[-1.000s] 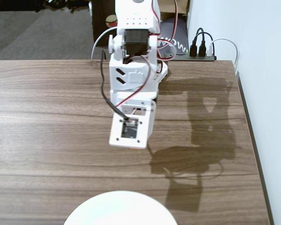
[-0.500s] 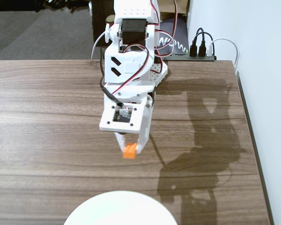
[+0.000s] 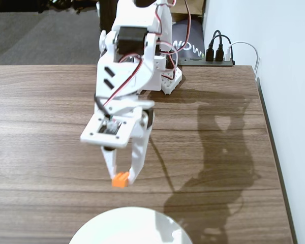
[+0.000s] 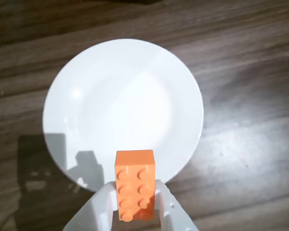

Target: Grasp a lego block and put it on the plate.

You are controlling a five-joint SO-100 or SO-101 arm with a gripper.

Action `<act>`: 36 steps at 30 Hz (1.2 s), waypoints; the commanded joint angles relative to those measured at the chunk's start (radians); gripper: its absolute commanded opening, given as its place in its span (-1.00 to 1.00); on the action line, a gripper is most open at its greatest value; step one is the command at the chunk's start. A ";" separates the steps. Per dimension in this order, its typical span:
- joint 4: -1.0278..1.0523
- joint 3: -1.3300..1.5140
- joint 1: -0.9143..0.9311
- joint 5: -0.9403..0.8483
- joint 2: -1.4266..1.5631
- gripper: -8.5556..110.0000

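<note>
My white gripper [image 3: 121,179] is shut on the orange lego block [image 3: 120,179] and holds it above the wooden table, a little short of the plate. In the wrist view the lego block [image 4: 134,183] stands between the two white fingers [image 4: 103,207], studs facing the camera, its far end over the plate's near edge. The white round plate [image 4: 123,108] lies bare on the table below and ahead of the gripper [image 4: 135,199]. In the fixed view only the plate's upper rim [image 3: 129,229] shows at the bottom edge.
The arm's base [image 3: 160,76] stands at the table's far edge. A black power strip with plugs [image 3: 213,53] lies behind it by the white wall. The table's right edge [image 3: 272,147] runs along the wall.
</note>
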 commanded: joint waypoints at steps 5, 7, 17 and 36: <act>-0.017 -0.173 -0.011 0.017 -0.118 -0.72; -0.017 -0.216 -0.018 0.021 -0.163 -0.72; -0.009 -0.351 -0.034 0.048 -0.347 -0.72; 0.011 -0.344 -0.025 0.127 -0.486 -0.72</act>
